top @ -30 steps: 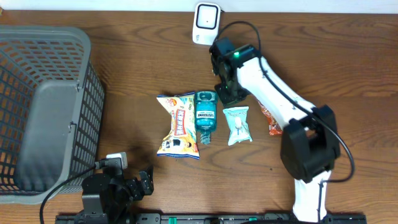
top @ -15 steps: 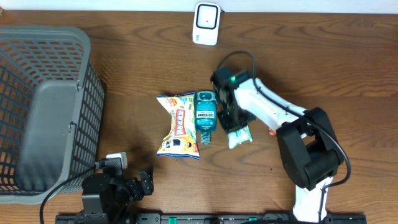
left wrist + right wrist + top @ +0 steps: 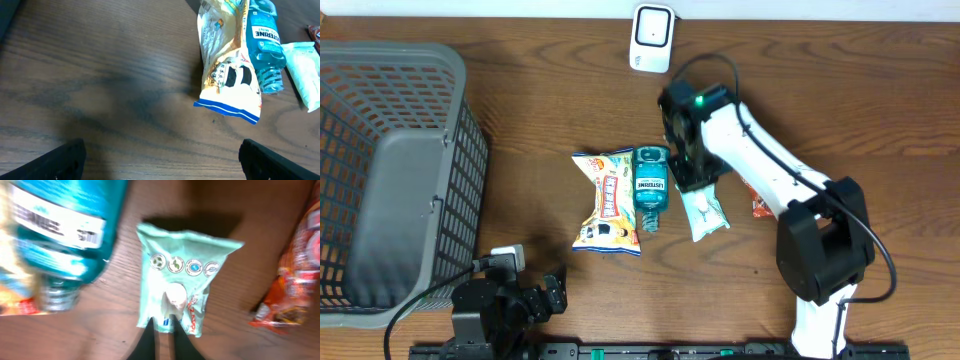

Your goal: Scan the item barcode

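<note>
Overhead, right pincer [image 3: 694, 180]: raised above the far end of the mint-green pouch [image 3: 705, 212], which lies between the mouthwash bottle [image 3: 650, 185] and the orange packet [image 3: 760, 206].
Overhead, scanner [image 3: 651, 37]: at the far edge of the table [image 3: 520, 120], well apart from the pouch.
Left wrist, left pincer [image 3: 162, 147]: jaws wide apart with nothing between them, over bare table near the snack bag [image 3: 227, 75].
Right wrist, right pincer: fingers nearly together, empty above the pouch.
</note>
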